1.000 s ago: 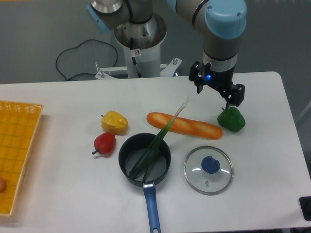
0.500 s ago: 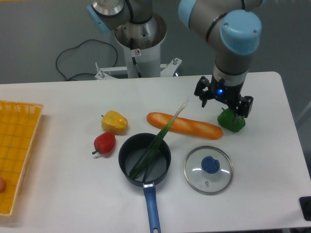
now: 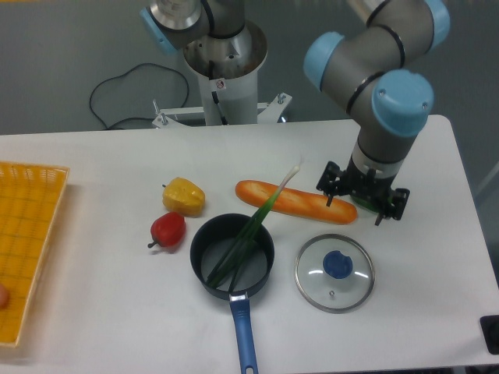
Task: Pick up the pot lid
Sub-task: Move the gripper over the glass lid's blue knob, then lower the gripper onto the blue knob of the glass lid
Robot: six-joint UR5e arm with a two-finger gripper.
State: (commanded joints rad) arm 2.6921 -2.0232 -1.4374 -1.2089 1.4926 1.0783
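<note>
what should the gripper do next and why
I'd ease the gripper toward the lid's blue knob, then lower: it is open but appears higher in the picture than the pot lid, not yet around the knob.

Ctr.: pan (image 3: pixel 209 238), blue handle (image 3: pixel 245 339) at 6 o'clock; leek (image 3: pixel 267 206) in it, slanting out over rim at 1 o'clock. Rel. to pan: red pepper (image 3: pixel 168 231), 10 o'clock; yellow pepper (image 3: pixel 185 198), 11 o'clock; orange rod (image 3: pixel 284 200), 2 o'clock; green pepper (image 3: pixel 383 208), partly hidden, 2 o'clock, farther out; crate (image 3: pixel 30 175), 9 o'clock.
</note>
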